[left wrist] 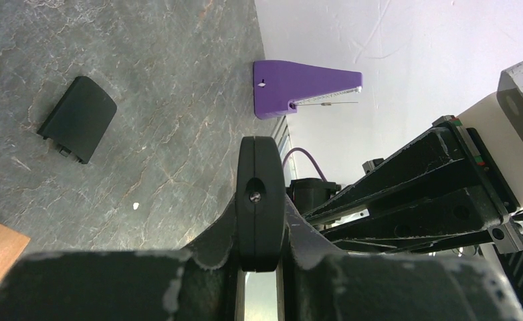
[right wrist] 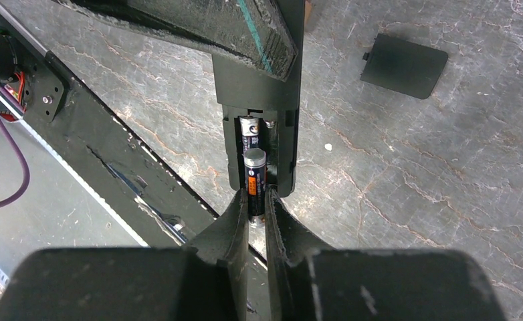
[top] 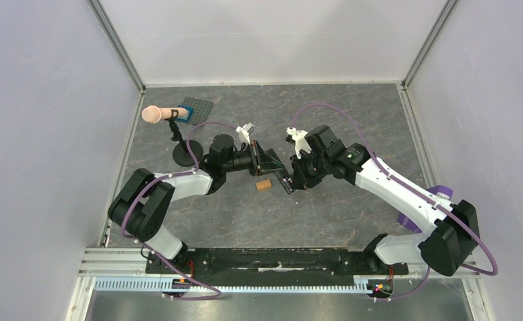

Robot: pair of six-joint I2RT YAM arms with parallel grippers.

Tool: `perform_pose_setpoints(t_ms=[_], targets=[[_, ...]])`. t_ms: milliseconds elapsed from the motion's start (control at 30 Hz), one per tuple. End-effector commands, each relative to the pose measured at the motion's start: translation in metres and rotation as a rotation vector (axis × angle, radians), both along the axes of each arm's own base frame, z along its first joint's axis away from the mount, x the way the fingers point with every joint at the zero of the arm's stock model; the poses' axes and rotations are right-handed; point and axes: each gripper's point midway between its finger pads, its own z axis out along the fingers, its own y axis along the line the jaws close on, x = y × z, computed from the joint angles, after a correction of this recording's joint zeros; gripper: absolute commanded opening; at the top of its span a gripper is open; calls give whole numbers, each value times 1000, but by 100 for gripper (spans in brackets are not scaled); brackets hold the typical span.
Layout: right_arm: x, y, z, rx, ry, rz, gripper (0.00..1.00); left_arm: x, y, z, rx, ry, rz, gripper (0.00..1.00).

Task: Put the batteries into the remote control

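Two batteries show in the right wrist view: a first battery point(right wrist: 248, 128) already lies in the open compartment of the remote control point(right wrist: 255, 87), and a second battery point(right wrist: 254, 175) is pinched between the fingers of our right gripper point(right wrist: 255, 208), its top end in front of the lower part of the first, with the free slot to the right (whether it touches the remote control we cannot tell). Our left gripper point(left wrist: 259, 257) is clamped on the remote control's other end, holding it directly in front of the right gripper. We see the loose battery cover point(right wrist: 404, 65) flat on the table point(right wrist: 446, 200), well apart, and an orange block point(top: 264, 185) near both grippers.
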Motion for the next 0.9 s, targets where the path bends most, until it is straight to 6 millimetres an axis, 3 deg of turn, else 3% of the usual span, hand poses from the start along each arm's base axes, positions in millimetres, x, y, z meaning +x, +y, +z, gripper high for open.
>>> perform_pose_setpoints(t_ms=[0, 400, 867], targets=[[4, 5, 0, 11, -11, -7, 12, 2, -4, 30, -63, -88, -13, 2], [8, 1, -6, -17, -12, -33, 14, -1, -5, 36, -101, -88, -29, 2], [8, 4, 3, 7, -18, -34, 28, -2, -5, 34, -102, -80, -27, 2]])
